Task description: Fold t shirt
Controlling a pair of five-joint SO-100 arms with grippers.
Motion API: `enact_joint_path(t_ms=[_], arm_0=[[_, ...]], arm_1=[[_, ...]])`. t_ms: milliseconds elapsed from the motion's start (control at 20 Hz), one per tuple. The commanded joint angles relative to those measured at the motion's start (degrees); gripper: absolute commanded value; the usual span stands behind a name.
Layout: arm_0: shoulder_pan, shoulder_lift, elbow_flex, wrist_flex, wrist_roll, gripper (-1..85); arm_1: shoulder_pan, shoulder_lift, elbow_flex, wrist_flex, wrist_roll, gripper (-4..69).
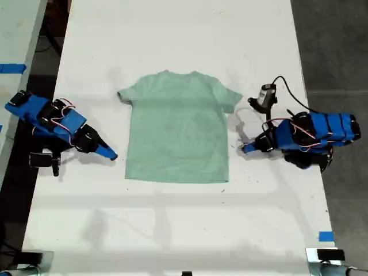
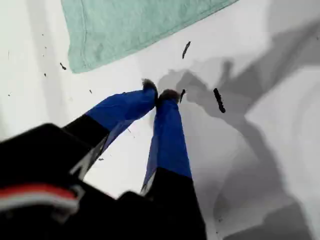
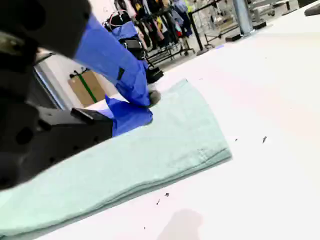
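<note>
The pale mint-green t shirt (image 1: 178, 126) lies flat and spread out in the middle of the white table, neck toward the far edge. My first gripper (image 1: 244, 148) is shut and empty, resting on bare table just off the shirt's side edge at the exterior view's right. Its tips (image 2: 160, 95) touch each other, with a hem corner of the shirt (image 2: 135, 25) a little beyond them. My second gripper (image 1: 113, 155) sits low at the exterior view's left, a short gap from the shirt's other side. It (image 3: 145, 107) is shut on nothing, and the shirt (image 3: 150, 160) stretches ahead of it.
A small silver-and-black device (image 1: 265, 95) on a black cable is mounted on the first arm, near the shirt's sleeve. Blue tape (image 1: 325, 236) marks the table near the exterior view's lower right. Another table (image 1: 14, 69) stands past the exterior view's left edge. Dark specks (image 2: 218, 100) dot the tabletop.
</note>
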Motion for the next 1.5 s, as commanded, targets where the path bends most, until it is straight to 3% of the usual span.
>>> enact_joint_path(t_ms=[0,100,250,400,550,750,1250,1300,1400,1450], arm_0=[[0.44,0.0,2.2,0.0,0.26,-0.2],[0.44,0.0,2.2,0.0,0.26,-0.2],[0.44,0.0,2.2,0.0,0.26,-0.2],[0.44,0.0,2.2,0.0,0.26,-0.2],[0.44,0.0,2.2,0.0,0.26,-0.2],[0.44,0.0,2.2,0.0,0.26,-0.2],[0.35,0.0,2.2,0.0,0.26,-0.2],[0.35,0.0,2.2,0.0,0.26,-0.2],[0.35,0.0,2.2,0.0,0.26,-0.2],[0.35,0.0,2.2,0.0,0.26,-0.2]], arm_1=[[8.53,-5.45,-17.4,4.31,10.63,4.5],[14.5,-20.65,-29.79,4.57,6.5,17.4],[25.4,-39.11,-44.91,5.8,0.88,23.5],[36.83,-48.69,-51.94,5.27,-5.71,25.8],[42.19,-62.05,-53.44,-0.44,-10.28,27.9],[47.99,-71.63,-53.61,-9.93,-14.59,27.9],[57.57,-102.74,-63.9,-21.18,-17.14,28.2],[58.01,-104.5,-64.07,-22.06,-16.79,27.8],[57.04,-106.52,-64.95,-22.94,-16.87,1.2],[56.16,-106.7,-65.74,-23.03,-17.67,1.8]])
